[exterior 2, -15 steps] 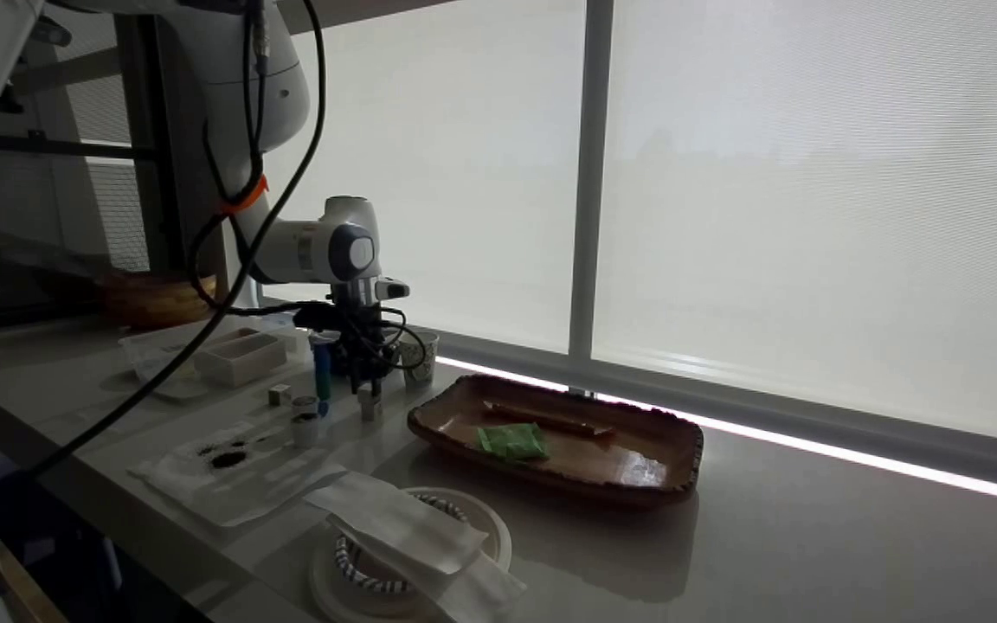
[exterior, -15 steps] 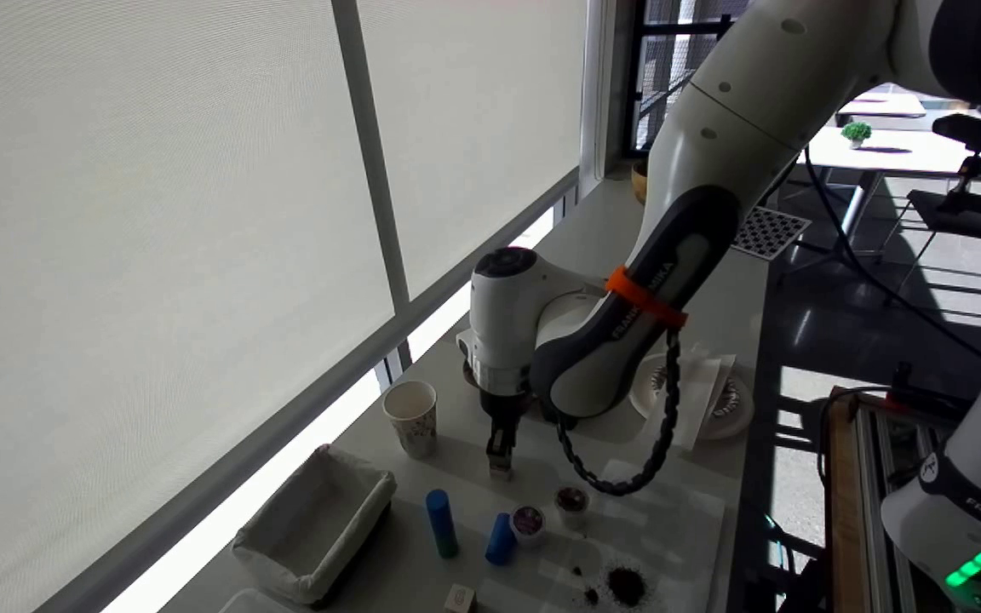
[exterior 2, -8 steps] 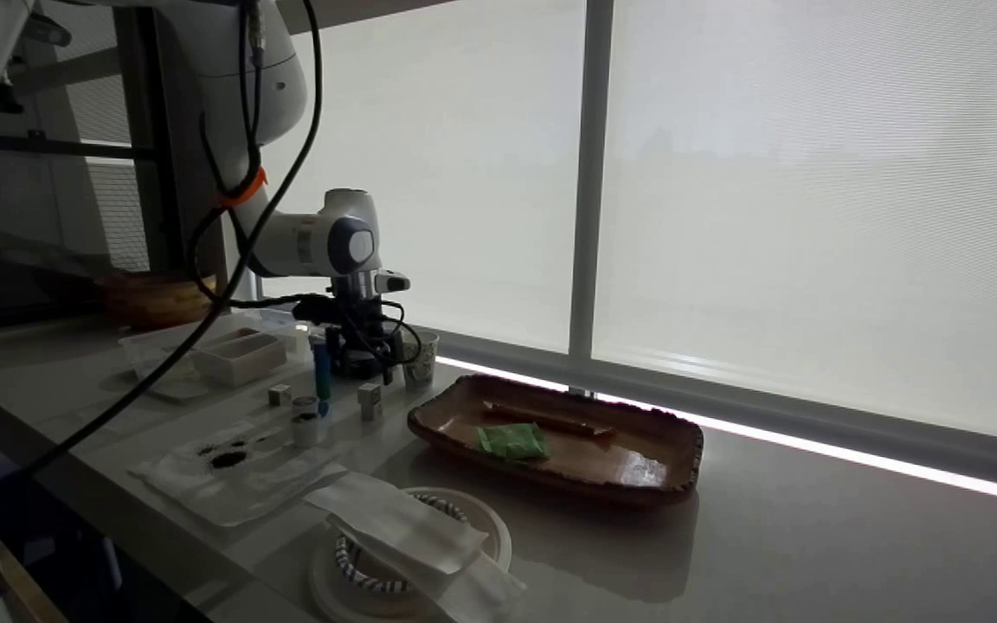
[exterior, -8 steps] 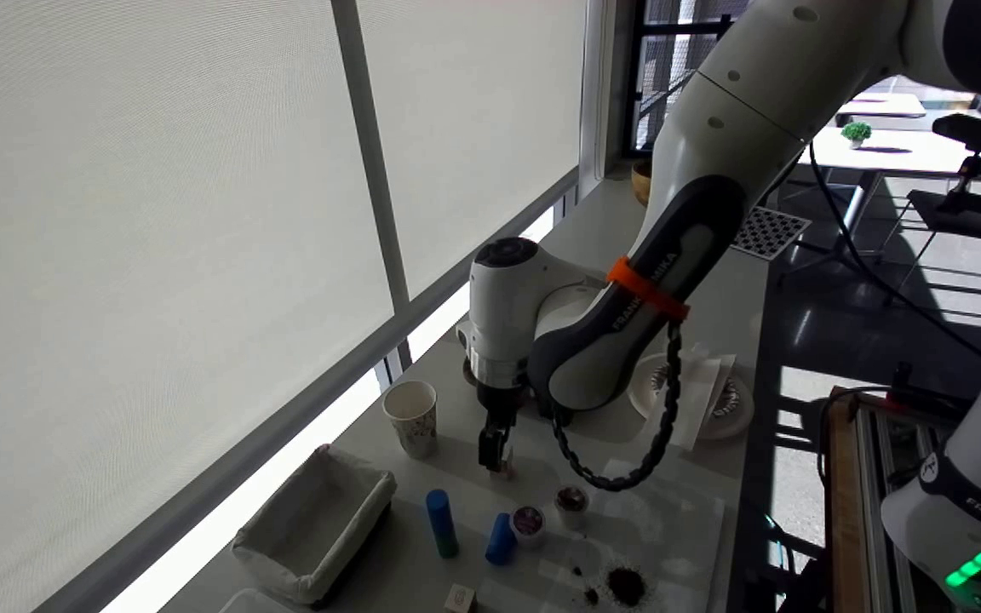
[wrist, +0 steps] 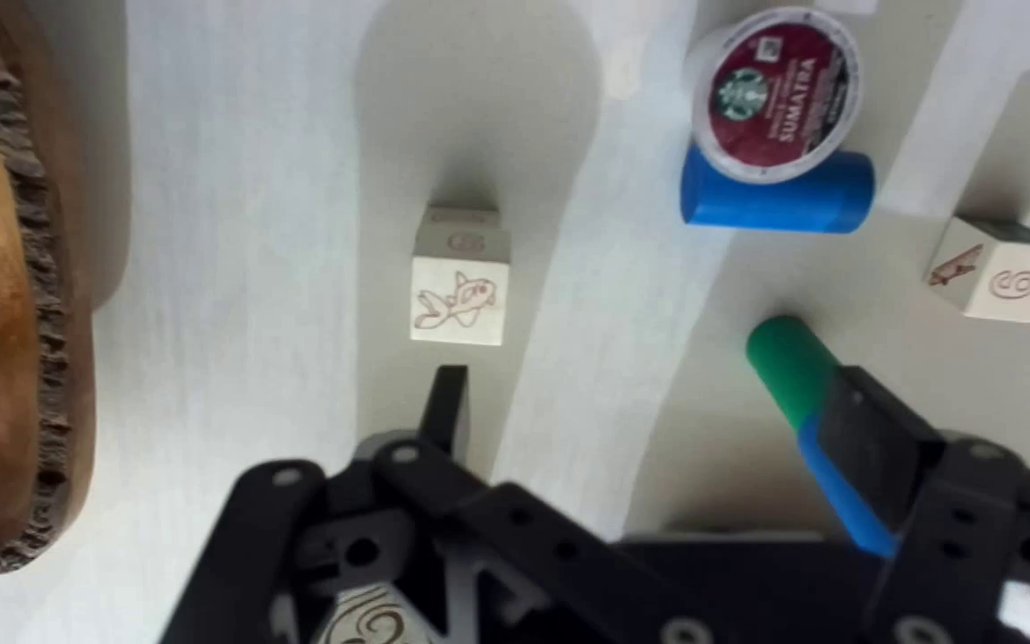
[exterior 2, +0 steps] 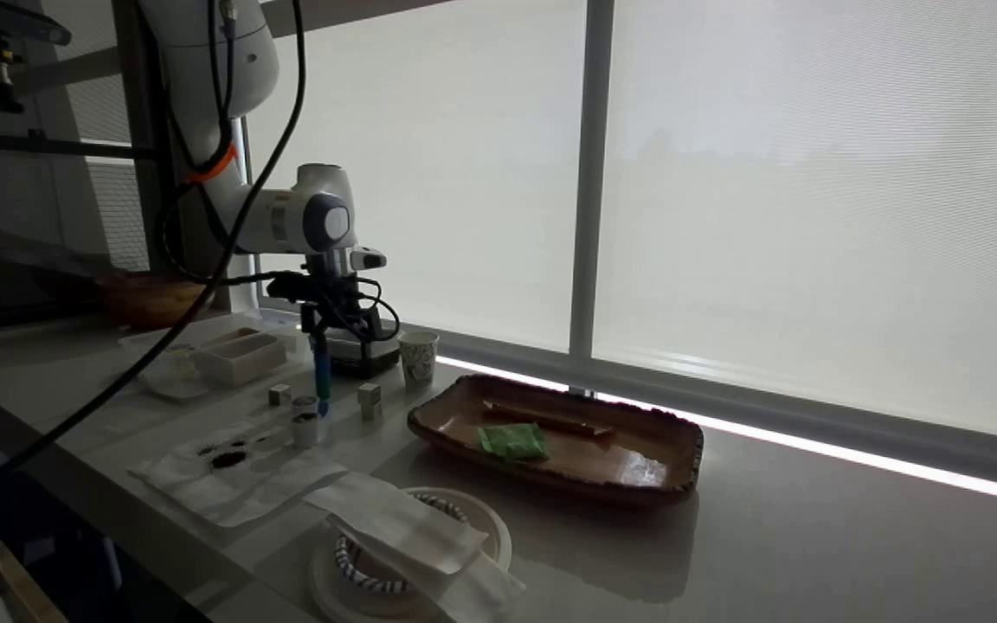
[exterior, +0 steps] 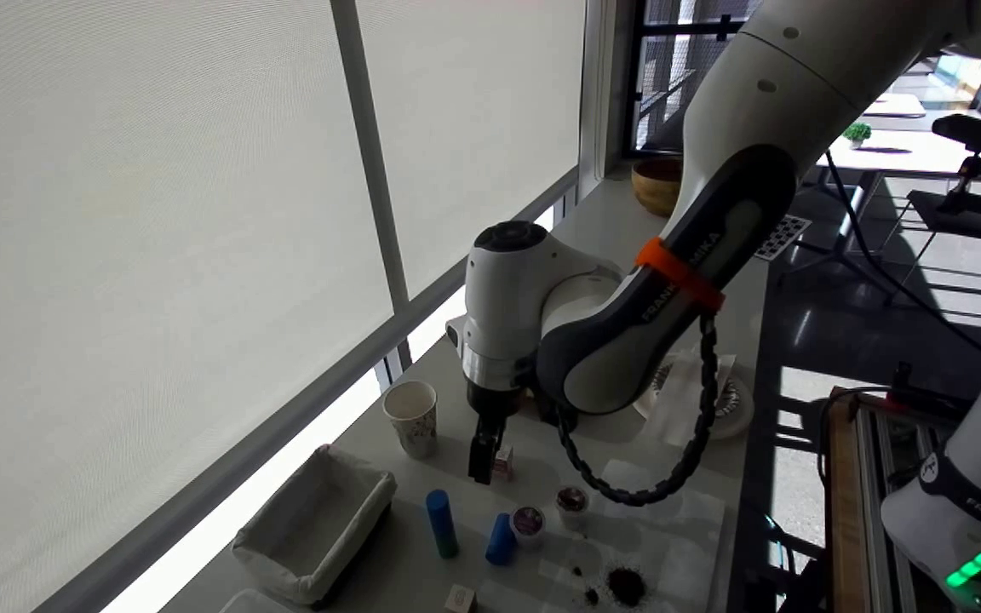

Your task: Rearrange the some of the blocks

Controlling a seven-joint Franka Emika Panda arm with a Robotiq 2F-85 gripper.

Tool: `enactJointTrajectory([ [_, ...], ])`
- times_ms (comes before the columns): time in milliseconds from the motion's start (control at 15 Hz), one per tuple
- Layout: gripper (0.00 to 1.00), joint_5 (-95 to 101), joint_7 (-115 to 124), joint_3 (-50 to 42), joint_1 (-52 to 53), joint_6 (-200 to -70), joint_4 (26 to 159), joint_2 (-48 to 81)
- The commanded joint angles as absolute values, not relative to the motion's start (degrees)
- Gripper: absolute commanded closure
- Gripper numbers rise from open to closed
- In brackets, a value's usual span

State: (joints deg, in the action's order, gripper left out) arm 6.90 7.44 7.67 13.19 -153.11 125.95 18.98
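My gripper [exterior: 482,464] is open above the table with its fingers [wrist: 446,416] spread wide and nothing between them. Just beside it, two small wooden cubes [exterior 2: 369,401] stand stacked; a fish print marks the upper cube [wrist: 459,301]. A blue-and-green cylinder stack [exterior: 441,523] is upright, blue above green; in the wrist view a finger partly hides its blue part. A blue cylinder [wrist: 774,192] lies on its side against a coffee pod with a dark red lid [wrist: 779,94]. A lone wooden cube [wrist: 1002,270] sits farther off, also in both exterior views.
By the window are a paper cup [exterior: 412,419] and a lined basket [exterior: 312,524]. A brown wooden tray [exterior 2: 555,472] lies near the stacked cubes. Another coffee pod [exterior: 571,502], dark grounds [exterior: 627,586] on a white sheet, and plates with napkins [exterior 2: 408,528] share the counter.
My gripper has opened and let go of the upper cube, which stays on the lower one. The arm has risen and shifted away from the stack, towards the blue-and-green cylinder.
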Motion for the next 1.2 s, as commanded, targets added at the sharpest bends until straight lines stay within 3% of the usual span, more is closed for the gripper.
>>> enactJointTrajectory([
  [0,0.00,5.88,6.45,9.52,14.10,-152.29,127.85,15.80],
  [400,0.00,2.85,4.87,13.39,14.58,-151.84,125.17,16.56],
  [1133,0.00,5.89,6.00,11.99,17.17,-153.16,119.23,22.53],
])
